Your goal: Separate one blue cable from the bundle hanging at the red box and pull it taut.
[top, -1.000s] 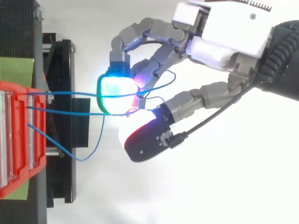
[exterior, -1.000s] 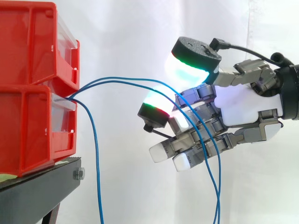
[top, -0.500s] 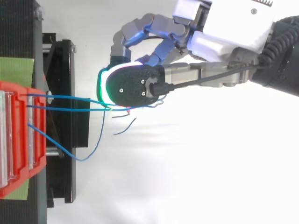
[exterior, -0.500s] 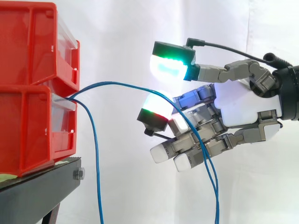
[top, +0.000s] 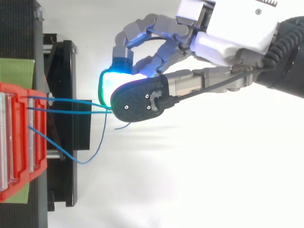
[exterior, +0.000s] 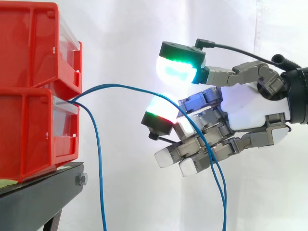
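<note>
Two stacked red boxes [exterior: 33, 96] stand at the left on a black stand [exterior: 43, 192]. Two blue cables [exterior: 115, 85] leave the gap between the boxes, arch rightward almost as one line, then drop past the hand's lower fingers. A third blue cable [exterior: 99, 183] hangs straight down beside the lower box. The hand [exterior: 250, 108] reaches in from the right with its fingers half curled. Its green-glowing thumb pad [exterior: 175, 71] hovers just above the two cables, with a gap. They pass over a red-edged fingertip [exterior: 161, 108] below. From above, the thumb [top: 140, 99] covers both cables [top: 71, 105].
A white curtain backs the scene. From above, the third cable [top: 95, 152] loops out from the red box [top: 19, 142] over the stand's edge [top: 61, 71]. Open space lies below and in front of the hand.
The thumb has swung from beside the fingers across over the two cables. The two cables have drawn together into nearly one line. The third cable hangs as before.
</note>
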